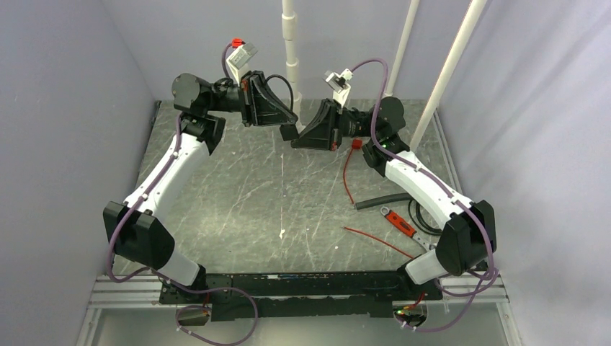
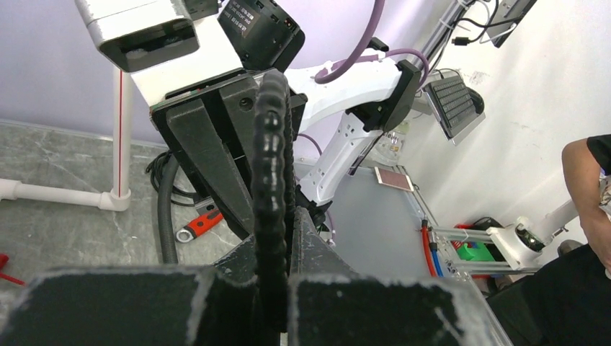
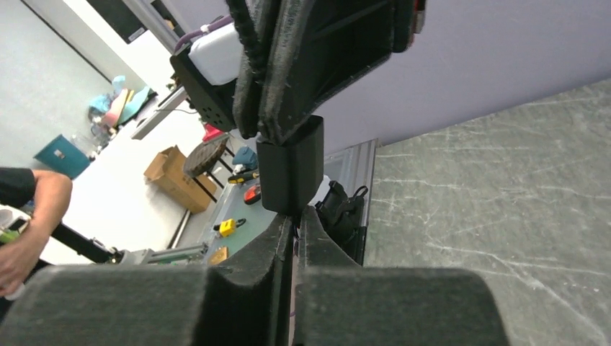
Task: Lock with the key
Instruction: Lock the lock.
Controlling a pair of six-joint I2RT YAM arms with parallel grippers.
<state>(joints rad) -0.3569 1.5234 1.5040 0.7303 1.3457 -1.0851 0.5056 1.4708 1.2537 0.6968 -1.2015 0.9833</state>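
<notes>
The black cable lock (image 3: 290, 173) is held in mid-air above the far middle of the grey marbled table (image 1: 252, 209), between the two raised wrists.

1. Lock. The rectangular body hangs straight down. Its black ribbed cable (image 2: 270, 180) runs up through the gap between the left fingers.
2. Left gripper (image 1: 283, 124). Clamped narrow on the top of the lock, body and cable together.
3. Right gripper (image 1: 300, 137). Meets the lower end of the lock body from the opposite side. Its jaws are drawn in to a thin slit. No key is visible; if one is pinched there, the pads hide it.

Progress, as a judgement: the lock is lifted and presented, and the right gripper is aligned at the keyway end. This suggests the key is at or in the keyway. No picture shows a turn or a locked state, so treat the turn and the release as outstanding.

A red-handled tool (image 1: 398, 220), a black corrugated hose (image 1: 382, 201) and a thin red wire (image 1: 347, 173) lie on the right of the table, well apart from the lock.
</notes>
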